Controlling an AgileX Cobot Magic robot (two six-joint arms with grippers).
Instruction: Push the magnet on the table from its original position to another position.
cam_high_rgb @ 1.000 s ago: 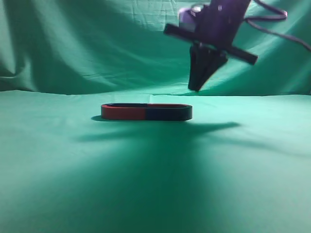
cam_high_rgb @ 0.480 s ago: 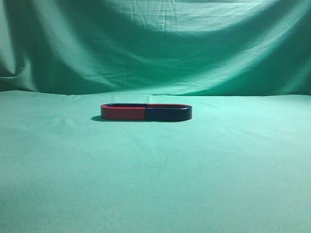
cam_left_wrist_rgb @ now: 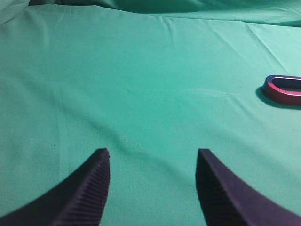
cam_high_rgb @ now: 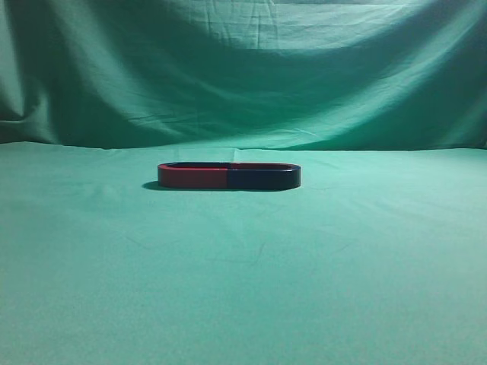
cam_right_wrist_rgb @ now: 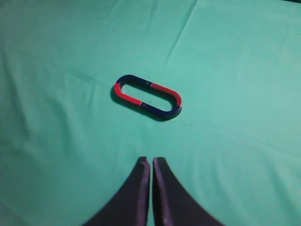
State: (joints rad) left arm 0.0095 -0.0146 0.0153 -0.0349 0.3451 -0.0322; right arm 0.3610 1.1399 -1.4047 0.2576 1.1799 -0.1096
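Observation:
The magnet (cam_high_rgb: 263,178) lies flat on the green table (cam_high_rgb: 243,289), its navy side facing the exterior view. It is joined end to end with a second U-shaped magnet, and together they form one closed oval. In the right wrist view the magnet (cam_right_wrist_rgb: 162,111) is the right half of that oval. My right gripper (cam_right_wrist_rgb: 151,161) is shut and empty, above the cloth and well short of the oval. My left gripper (cam_left_wrist_rgb: 153,153) is open and empty over bare cloth, far to the left of the oval. Neither gripper shows in the exterior view.
The similar magnet with the red outer side (cam_high_rgb: 193,177) forms the left half of the oval. Its curved end shows at the right edge of the left wrist view (cam_left_wrist_rgb: 282,96). A draped green backdrop (cam_high_rgb: 243,76) rises behind the table.
One second ago my right arm hung shut above the magnet's right end in the exterior view. It has since left that view. The magnets have not moved.

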